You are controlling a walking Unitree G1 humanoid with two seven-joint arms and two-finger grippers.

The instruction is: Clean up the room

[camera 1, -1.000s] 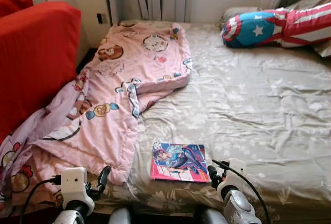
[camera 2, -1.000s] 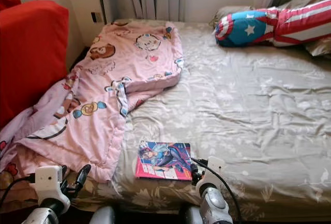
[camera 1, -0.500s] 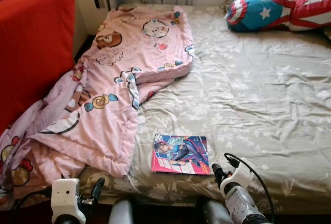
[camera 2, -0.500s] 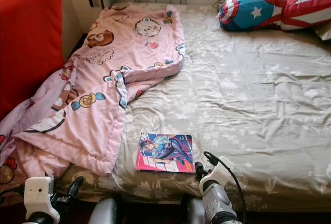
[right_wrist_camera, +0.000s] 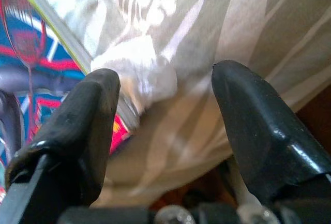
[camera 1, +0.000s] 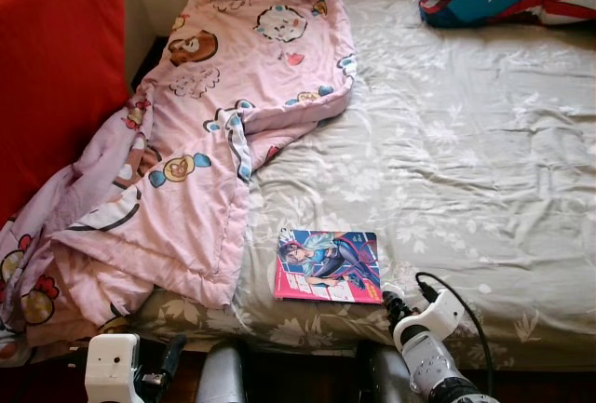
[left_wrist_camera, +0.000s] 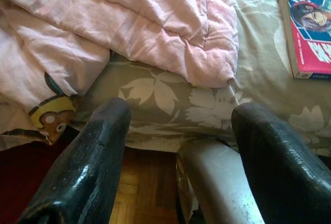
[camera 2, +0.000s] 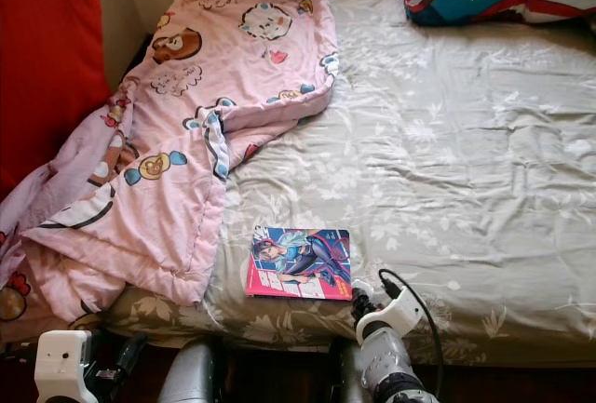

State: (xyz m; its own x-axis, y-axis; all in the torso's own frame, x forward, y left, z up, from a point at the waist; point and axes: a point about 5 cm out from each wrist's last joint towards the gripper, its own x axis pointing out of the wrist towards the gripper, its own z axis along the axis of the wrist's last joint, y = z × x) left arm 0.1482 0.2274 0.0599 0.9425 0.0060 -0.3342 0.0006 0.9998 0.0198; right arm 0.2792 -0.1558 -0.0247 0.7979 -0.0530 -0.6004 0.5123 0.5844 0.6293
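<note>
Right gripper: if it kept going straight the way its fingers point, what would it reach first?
Most likely the small white crumpled wad lying on the bed sheet, right between the open fingers of the right gripper. The comic book lies just beside it. Depth is uncertain.

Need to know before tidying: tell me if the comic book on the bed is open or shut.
Shut. The comic book lies flat, cover up, near the bed's front edge, beside the pink blanket.

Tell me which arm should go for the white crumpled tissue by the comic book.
Right. The right gripper is open at the white tissue by the comic book; the left gripper hangs low below the bed's edge, farther off.
</note>
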